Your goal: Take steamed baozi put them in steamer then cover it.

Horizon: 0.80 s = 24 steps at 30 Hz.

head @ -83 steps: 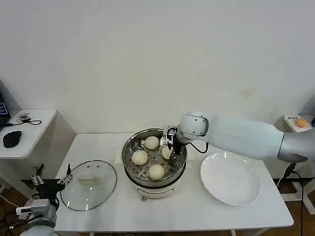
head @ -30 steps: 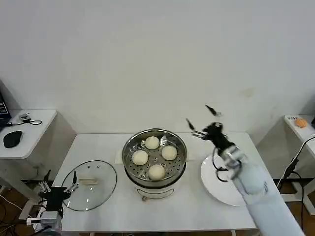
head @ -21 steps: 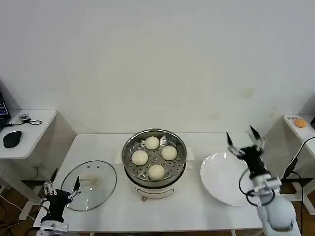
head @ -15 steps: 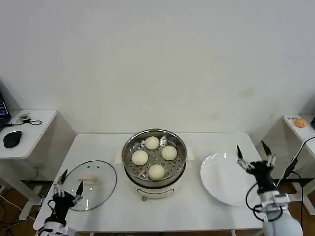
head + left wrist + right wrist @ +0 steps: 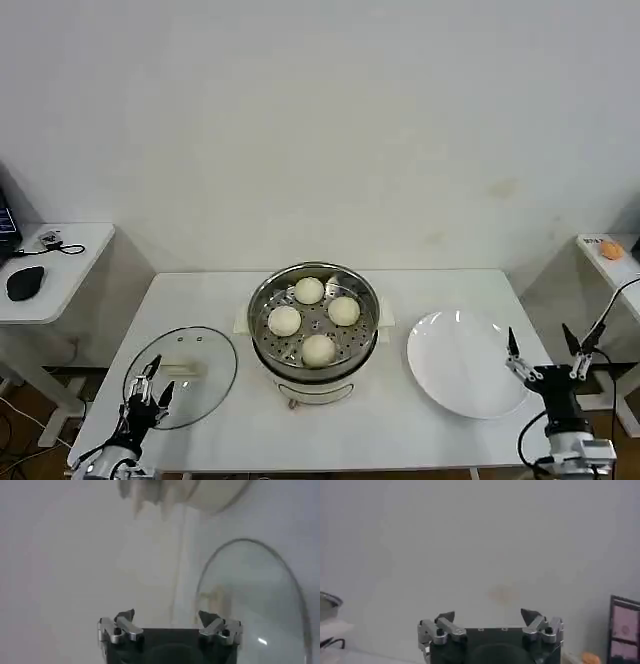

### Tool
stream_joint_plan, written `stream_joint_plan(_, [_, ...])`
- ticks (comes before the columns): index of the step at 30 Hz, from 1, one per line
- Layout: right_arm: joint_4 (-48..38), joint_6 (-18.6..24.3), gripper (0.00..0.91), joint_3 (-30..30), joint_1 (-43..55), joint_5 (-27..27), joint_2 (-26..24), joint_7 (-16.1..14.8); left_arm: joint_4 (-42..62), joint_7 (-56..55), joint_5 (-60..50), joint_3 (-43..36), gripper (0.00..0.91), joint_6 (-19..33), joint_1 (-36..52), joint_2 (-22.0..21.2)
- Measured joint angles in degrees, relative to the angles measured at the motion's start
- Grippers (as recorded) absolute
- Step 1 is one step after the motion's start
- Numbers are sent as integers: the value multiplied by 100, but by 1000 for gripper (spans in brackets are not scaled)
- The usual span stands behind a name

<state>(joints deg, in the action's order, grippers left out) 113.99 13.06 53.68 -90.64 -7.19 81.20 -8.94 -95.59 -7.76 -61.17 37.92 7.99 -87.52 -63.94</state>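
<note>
Cover (image 5: 181,375) lies flat, bar handle crosswise; left gripper (image 5: 147,389) and right gripper (image 5: 546,354) both spread, empty.

White table (image 5: 420,420) in front of me, long side left to right. Steamer (image 5: 314,335) at centre on its white base, uncovered, four buns (image 5: 318,349) on perforated tray inside. Glass lid (image 5: 181,375) flat on table at my left, near front edge, cream handle up, apart from steamer. White plate (image 5: 466,363) flat on table at my right, just beside steamer, near right end. Lower white side table (image 5: 60,270) off to far left, black mouse (image 5: 24,282) on it.
</note>
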Motion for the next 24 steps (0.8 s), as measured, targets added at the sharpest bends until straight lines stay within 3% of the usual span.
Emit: stream_joint_plan(24, [117,133,907,56,-349,142,341,-12,886,139,-426,-408,907,-153,1124,154])
